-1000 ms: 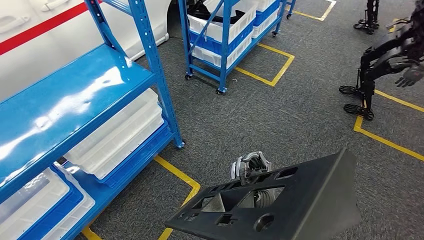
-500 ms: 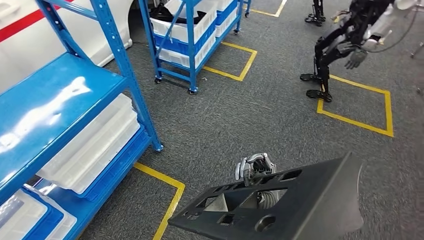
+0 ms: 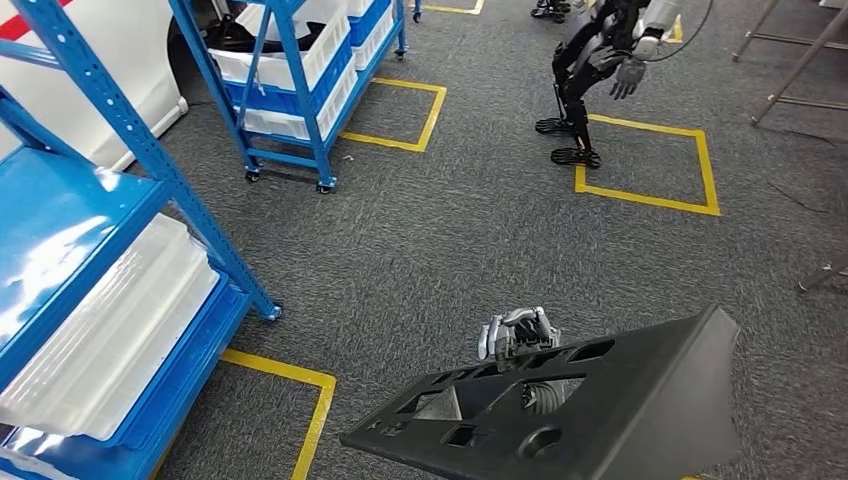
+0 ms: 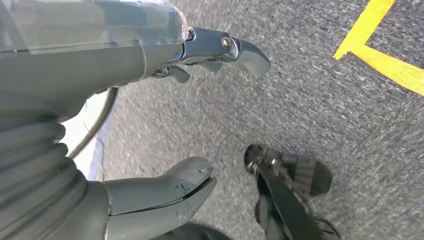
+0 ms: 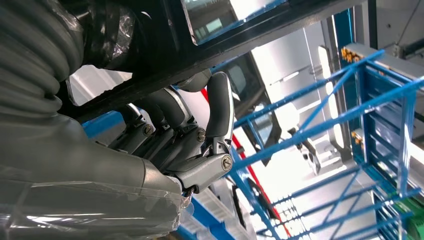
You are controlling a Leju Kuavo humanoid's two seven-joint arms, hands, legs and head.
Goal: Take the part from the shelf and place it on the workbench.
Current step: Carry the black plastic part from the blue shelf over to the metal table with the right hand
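Head view looks down on a grey carpeted floor (image 3: 470,240) marked with yellow tape lines (image 3: 640,195). Low in the picture, the part (image 3: 600,410), a long black plastic panel with several rectangular cut-outs and one round hole, is carried tilted in the air above the floor, well apart from the blue shelf (image 3: 70,230) on the left. The right hand (image 3: 517,335) grips the panel's far edge; its silver fingers curl over the rim and more of the hand shows through one of the cut-outs. In the right wrist view the same right hand (image 5: 187,132) is clamped on a black bar of the part (image 5: 240,37), dark fingers hooked around it, with blue shelf uprights (image 5: 320,125) blurred behind.

White trays (image 3: 110,330) lie stacked on the lower level of the near shelf. Farther off stands a wheeled blue rack (image 3: 300,80) loaded with white and blue bins. Another humanoid robot (image 3: 595,60) stands at a yellow square near the top of the picture.

Left wrist view shows the left hand (image 4: 150,115) hanging over the carpet, thumb and fingers spread apart with nothing between them. The picture is motion-blurred, so the exact finger pose is hard to tell.
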